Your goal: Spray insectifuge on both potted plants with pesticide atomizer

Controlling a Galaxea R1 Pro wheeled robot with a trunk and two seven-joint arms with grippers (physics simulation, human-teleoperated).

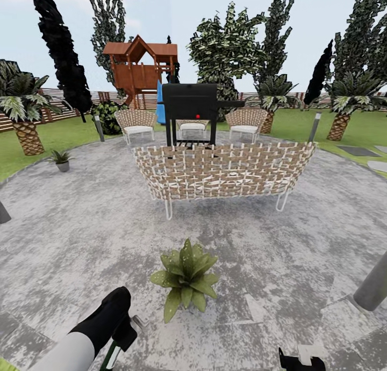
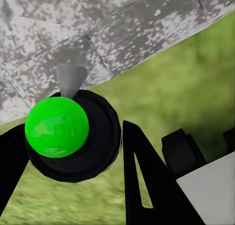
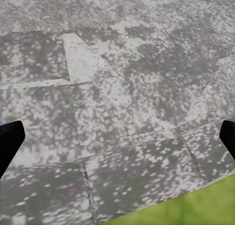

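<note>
A potted plant point(image 1: 185, 277), a low rosette of broad green leaves, stands on the grey paving just ahead of me, its pot hidden under the leaves. A second small potted plant point(image 1: 61, 159) in a grey pot sits far left at the paving's edge. My left gripper point(image 1: 121, 332) is low at the left, short of the near plant and shut on the pesticide atomizer point(image 1: 112, 356). In the left wrist view the atomizer point(image 2: 58, 127) appears end-on, green with a pale grey nozzle, between the dark fingers point(image 2: 147, 186). My right gripper point(image 1: 301, 358) hangs open over bare paving, its fingertips point(image 3: 10, 142) wide apart.
A wicker sofa point(image 1: 223, 169) stands across the paved circle beyond the near plant, with a black grill point(image 1: 190, 110) and wicker chairs point(image 1: 136, 122) behind it. A grey bollard light point(image 1: 372, 284) leans in at the right. Palms point(image 1: 24, 118), a wooden play tower point(image 1: 141, 65) and the fence ring the lawn.
</note>
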